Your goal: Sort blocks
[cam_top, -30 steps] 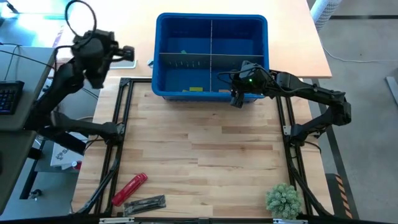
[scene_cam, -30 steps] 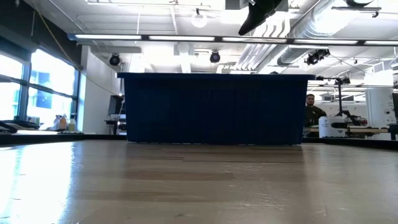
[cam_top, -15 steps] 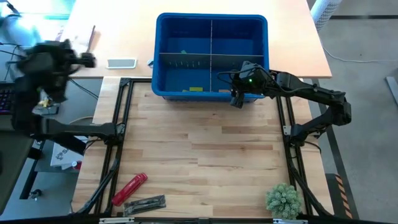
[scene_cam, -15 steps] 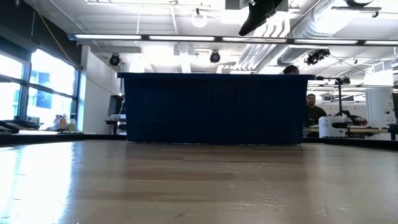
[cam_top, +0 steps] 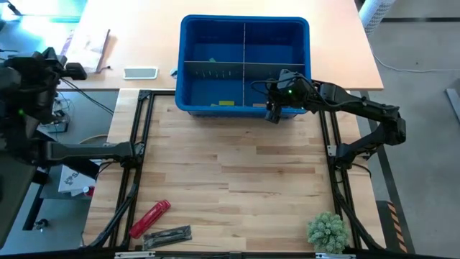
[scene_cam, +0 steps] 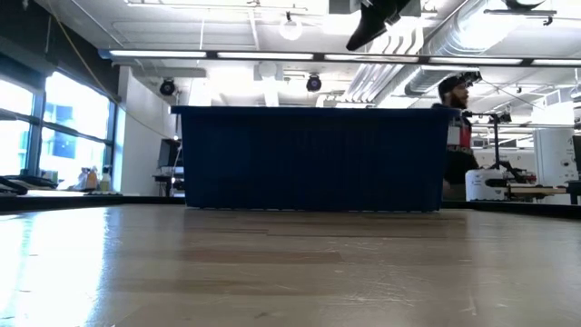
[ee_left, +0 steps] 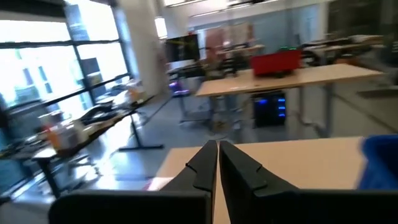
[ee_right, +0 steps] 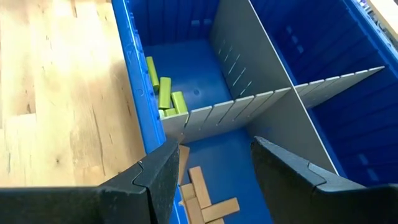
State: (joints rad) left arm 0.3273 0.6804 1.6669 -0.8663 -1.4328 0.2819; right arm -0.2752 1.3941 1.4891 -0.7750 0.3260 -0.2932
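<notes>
1. Blue bin stood at the far end of the wooden counter, split by grey dividers into four compartments.
2. Held lime yellow-green blocks in one near compartment, lying against the bin's front wall just beside the cross divider.
3. Held tan wood blocks in the adjoining near compartment, piled loosely and crossing one another, directly below the right claw.
4. Showed one small green piece in the far left compartment of the bin; too small to tell more.
5. Hovered over the bin's near right compartment: right claw, fingers spread apart with nothing between them.
6. Was still moving well to the left of the bin, off the counter's edge: left claw, fingers pressed together, empty, pointed out into the room.
7. Lay near the counter's front left corner, far from the bin: a red cylindrical tool and a dark flat object just beside it.
8. Sat at the front right corner, well apart from the bin: a small green plant.
9. Stood behind the bin's right end in the low view: a person, under ceiling lights and ducts, with windows to the bin's left.
</notes>
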